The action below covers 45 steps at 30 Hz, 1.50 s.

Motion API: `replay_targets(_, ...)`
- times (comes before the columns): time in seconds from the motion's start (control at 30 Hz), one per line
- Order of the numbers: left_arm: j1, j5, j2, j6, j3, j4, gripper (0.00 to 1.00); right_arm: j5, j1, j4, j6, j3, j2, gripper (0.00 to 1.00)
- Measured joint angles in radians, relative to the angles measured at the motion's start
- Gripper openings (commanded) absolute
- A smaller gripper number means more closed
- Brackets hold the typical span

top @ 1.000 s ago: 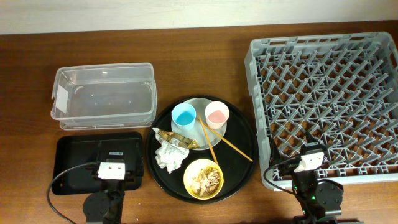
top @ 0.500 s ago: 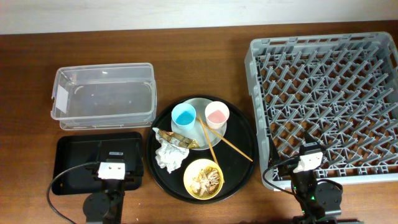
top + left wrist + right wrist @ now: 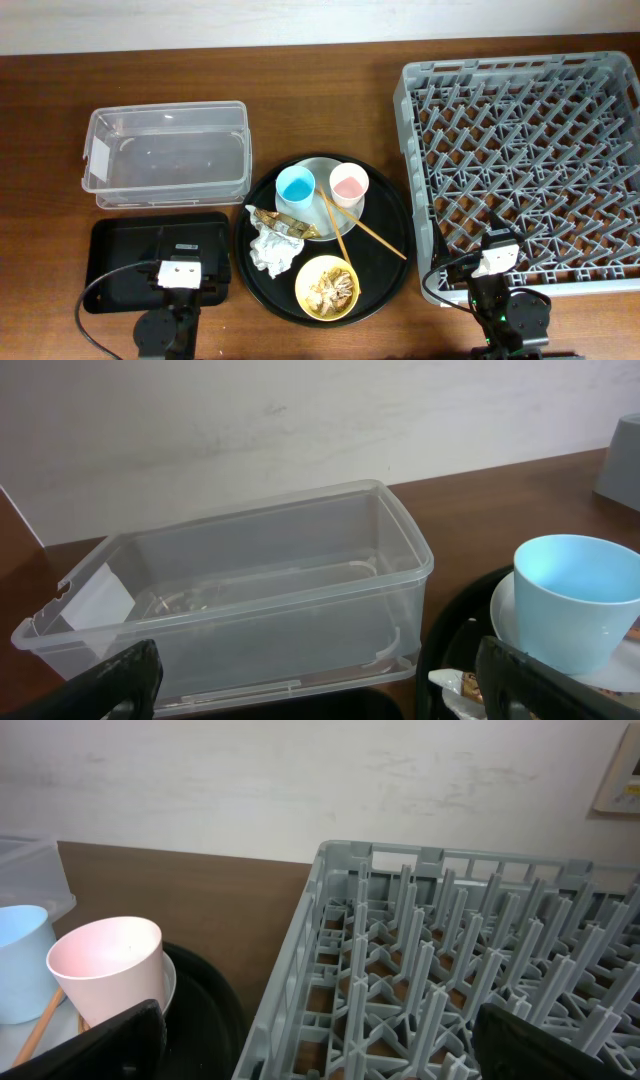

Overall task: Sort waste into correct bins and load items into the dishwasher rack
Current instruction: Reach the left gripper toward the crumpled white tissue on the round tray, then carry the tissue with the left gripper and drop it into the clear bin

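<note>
On the round black tray [image 3: 385, 225] stand a light blue cup [image 3: 295, 186] and a pink cup [image 3: 349, 184] on a grey-green plate [image 3: 322, 172]. Two chopsticks [image 3: 360, 230] lean off the plate. A gold-brown wrapper [image 3: 277, 221], a white napkin [image 3: 273, 251] and a yellow bowl [image 3: 326, 287] of beige scraps lie in front. The clear tub [image 3: 166, 154] and small black tray [image 3: 125, 250] are at left, the grey rack [image 3: 525, 165] at right. My left gripper [image 3: 320, 690] is open and empty by the tub [image 3: 250, 595]. My right gripper [image 3: 320, 1045] is open and empty at the rack's near edge [image 3: 300, 970].
The left arm's wrist hovers at the front edge in front of the small black tray. The right arm's wrist hovers at the front edge by the rack's near left corner. A cable [image 3: 100, 290] loops beside the left arm.
</note>
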Motion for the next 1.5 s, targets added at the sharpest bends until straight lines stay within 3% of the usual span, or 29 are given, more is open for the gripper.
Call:
replay_targets(0.3, 0.0, 0.028, 0.0, 0.0, 0.0, 0.019, 0.99, 0.0, 0.0, 0.0, 0.0, 0.0, 0.0, 0.99)
replay_targets(0.4, 0.0, 0.098, 0.001, -0.063, 0.06, -0.066, 0.99, 0.0, 0.0, 0.0, 0.0, 0.0, 0.0, 0.99)
replay_targets(0.5, 0.0, 0.113, 0.062, -0.099, 0.295, -0.186, 0.99, 0.0, 0.0, 0.0, 0.0, 0.0, 0.003, 0.99)
replay_targets(0.57, 0.0, 0.142, 0.209, -0.106, 0.479, -0.301, 0.99, 0.0, 0.001, -0.001, 0.0, 0.0, 0.005, 0.99)
replay_targets(0.6, 0.0, 0.173, 0.309, -0.107, 0.564, -0.357, 0.99, 0.002, 0.001, -0.002, 0.0, 0.0, 0.008, 0.99)
replay_targets(0.67, 0.0, 0.261, 0.665, -0.113, 0.882, -0.678, 0.99, 0.002, 0.001, -0.002, 0.0, 0.0, 0.007, 0.99)
replay_targets(0.7, 0.0, 0.291, 0.829, -0.116, 1.043, -0.855, 0.9, 0.003, 0.002, -0.002, 0.0, 0.0, 0.006, 0.99)
replay_targets(0.73, 0.0, 0.315, 0.966, -0.117, 1.161, -0.966, 0.44, 0.003, 0.002, -0.002, 0.0, 0.0, 0.006, 0.99)
replay_targets(0.77, 0.0, 0.335, 1.033, -0.114, 1.199, -0.997, 0.34, 0.003, 0.002, -0.002, 0.0, 0.0, 0.006, 0.99)
replay_targets(0.83, -0.002, 0.383, 1.17, -0.124, 1.225, -1.086, 0.29, 0.003, 0.002, -0.002, 0.0, 0.0, 0.006, 0.99)
replay_targets(0.9, -0.029, 0.366, 1.256, -0.164, 1.225, -1.159, 0.35, 0.002, 0.002, -0.002, 0.0, 0.0, 0.006, 0.99)
replay_targets(1.0, -0.218, 0.23, 1.316, -0.298, 1.141, -1.094, 0.66, 0.003, 0.002, -0.002, 0.0, 0.0, 0.006, 0.99)
replay_targets(1.1, -0.387, 0.081, 1.32, -0.435, 1.006, -0.98, 0.72, 0.003, 0.002, -0.002, 0.0, 0.0, 0.006, 0.99)
replay_targets(1.27, -0.397, 0.014, 1.318, -0.503, 0.745, -0.593, 0.75, 0.003, 0.002, -0.002, 0.0, 0.0, 0.008, 0.99)
replay_targets(1.4, -0.397, 0.011, 1.333, -0.503, 0.656, -0.406, 0.74, 0.003, 0.002, -0.002, 0.0, 0.0, 0.008, 0.99)
replay_targets(1.47, -0.397, 0.011, 1.39, -0.503, 0.644, -0.354, 0.64, 0.003, 0.002, -0.002, 0.0, 0.0, 0.007, 0.99)
replay_targets(1.5, -0.397, 0.011, 1.427, -0.502, 0.641, -0.344, 0.55, 0.003, 0.002, -0.002, 0.0, 0.0, 0.008, 0.99)
